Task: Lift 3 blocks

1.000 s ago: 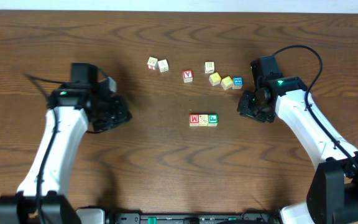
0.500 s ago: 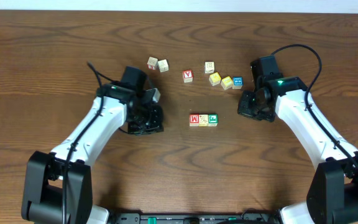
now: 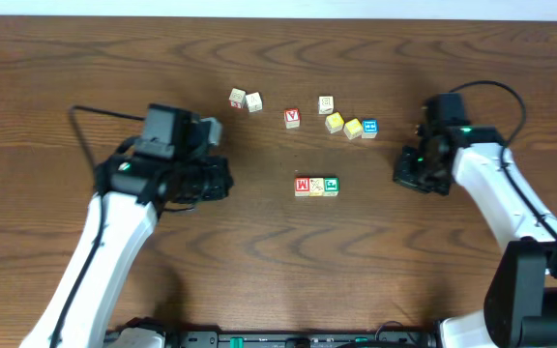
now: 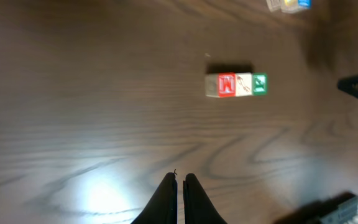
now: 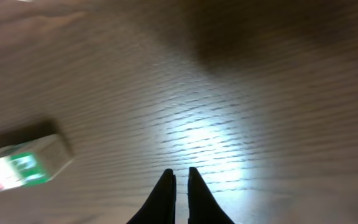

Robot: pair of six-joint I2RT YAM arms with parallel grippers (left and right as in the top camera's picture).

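Centrally, three blocks (image 3: 316, 186) touching in a row on table (image 3: 259, 280).

The overhead camera looks straight down on the worktop (image 3: 259, 271), taking in both arms. The left wrist camera looks past the left hand (image 4: 179, 186) toward the row of three blocks (image 4: 236, 84), some way off. The right wrist camera, closer to the wood and blurred, looks past the right hand (image 5: 181, 180), with that row's green end at its left edge. All views share the row.
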